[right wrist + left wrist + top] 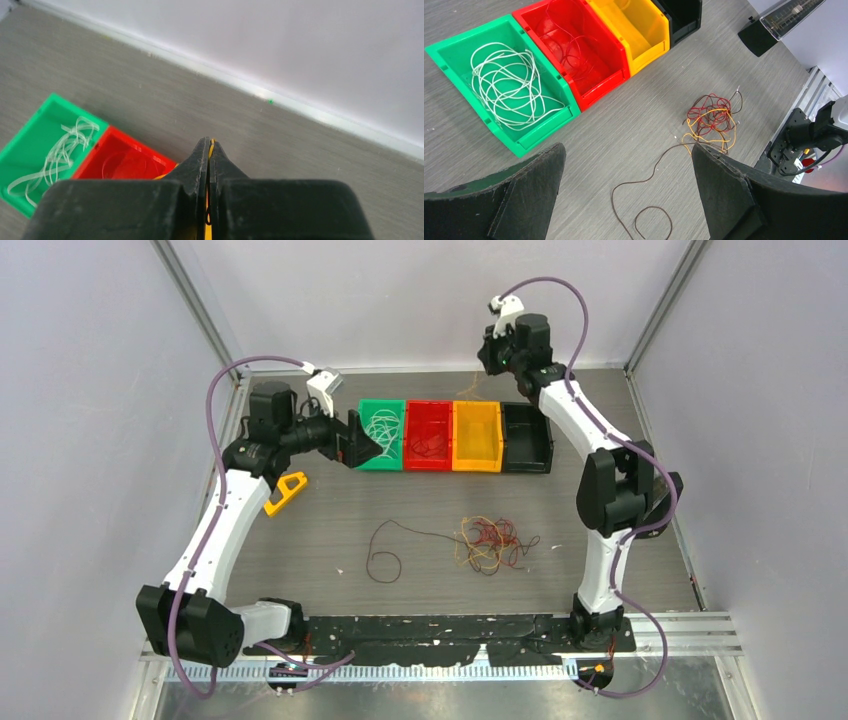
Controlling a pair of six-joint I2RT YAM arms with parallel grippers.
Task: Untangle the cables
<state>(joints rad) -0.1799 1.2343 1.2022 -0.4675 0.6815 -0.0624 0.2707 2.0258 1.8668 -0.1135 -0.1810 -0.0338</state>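
A tangle of red, dark brown and yellow-orange cables (490, 543) lies on the table's middle; it also shows in the left wrist view (713, 118). One dark brown cable (385, 552) trails left from it in a loop and shows between my left fingers (644, 186). Whitish cables (504, 85) lie in the green bin (382, 403), and red ones (569, 47) lie in the red bin (430, 404). My left gripper (372, 445) (628, 150) is open and empty by the green bin's left side. My right gripper (488, 358) (209, 142) is raised behind the yellow bin (478, 406), shut on a yellow-orange cable (212, 145).
A black bin (528, 466) stands right of the yellow one, the four in a row at the back. A yellow handle tool (287, 490) lies by the left arm. Metal rails and grey walls bound the table.
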